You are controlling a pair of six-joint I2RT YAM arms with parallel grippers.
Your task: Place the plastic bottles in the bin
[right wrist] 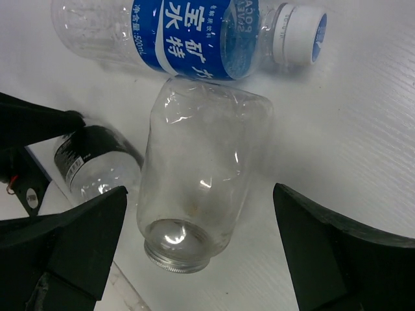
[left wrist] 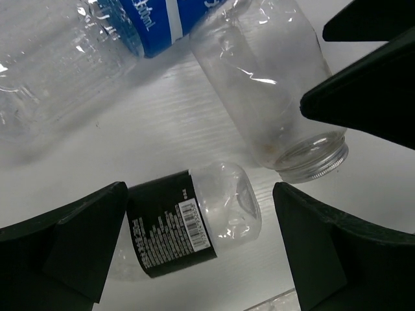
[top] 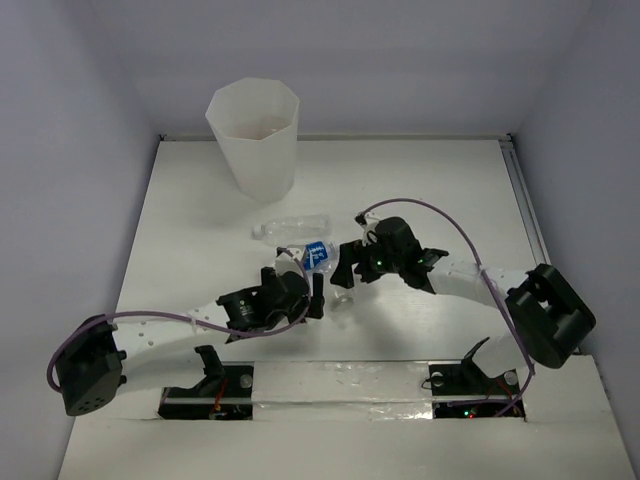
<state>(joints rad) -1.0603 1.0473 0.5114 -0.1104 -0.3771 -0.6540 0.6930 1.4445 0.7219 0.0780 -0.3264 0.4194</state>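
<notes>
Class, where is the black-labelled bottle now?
Left wrist view: the bottle lies on its side between the fingers of the open left pincer, beside the clear jar.

The white worktop (top: 200,220) carries the bin (top: 254,135), upright at its far left, and a clear bottle (top: 292,227) lying on its side just nearer. Nearer still, around the centre, the blue-labelled bottle (right wrist: 188,29), a clear jar with a silver lid and the black-labelled bottle (left wrist: 188,227) lie close together.

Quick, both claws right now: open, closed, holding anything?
Left claw: open, straddling the black-labelled bottle, not gripping it.
Right claw: open, straddling the clear silver-lidded jar, not gripping it.
</notes>
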